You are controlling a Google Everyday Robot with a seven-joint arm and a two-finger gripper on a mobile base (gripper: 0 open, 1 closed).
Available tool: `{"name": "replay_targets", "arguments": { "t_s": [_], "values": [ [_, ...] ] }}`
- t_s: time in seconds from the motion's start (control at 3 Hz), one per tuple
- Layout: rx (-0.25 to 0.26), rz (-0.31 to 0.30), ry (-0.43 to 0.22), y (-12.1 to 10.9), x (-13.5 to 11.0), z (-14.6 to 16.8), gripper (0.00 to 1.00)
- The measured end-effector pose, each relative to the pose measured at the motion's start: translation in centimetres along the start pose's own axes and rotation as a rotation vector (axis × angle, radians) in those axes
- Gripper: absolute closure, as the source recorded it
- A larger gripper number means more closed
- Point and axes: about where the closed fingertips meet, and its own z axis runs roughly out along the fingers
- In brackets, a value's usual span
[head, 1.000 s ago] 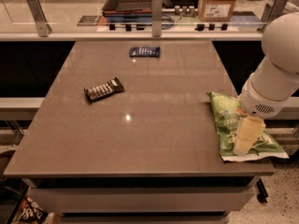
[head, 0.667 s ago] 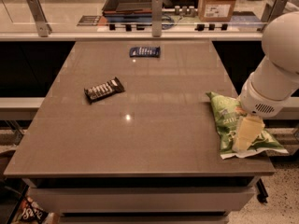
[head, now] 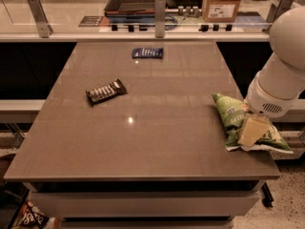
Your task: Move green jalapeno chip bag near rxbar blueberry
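The green jalapeno chip bag lies crinkled on the table's right edge, near the front right corner. My gripper is down on top of the bag's right half, under the white arm that comes in from the right. The rxbar blueberry, a small dark-blue bar with white lettering, lies flat at the far middle of the table, well away from the bag.
A black bar with white print lies left of the table's middle. The grey table top ends at a glass rail with posts at the back. A cardboard box and a dark tray stand beyond the rail.
The bag has shifted very slightly under the gripper; the arm and both bars stay where they were.
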Motion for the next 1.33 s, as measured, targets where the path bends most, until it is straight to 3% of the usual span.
{"name": "replay_targets", "arguments": {
  "t_s": [0.33,0.67,1.0,1.33],
  "values": [
    [0.0,0.0,0.0,0.0,0.0,0.0,1.0],
    [0.0,0.0,0.0,0.0,0.0,0.0,1.0],
    [0.018,-0.042,0.033,-2.5,-1.2,-0.7,1.0],
    [0.046,-0.096,0.076,-6.4,-3.1,-1.8,1.0]
  ]
}}
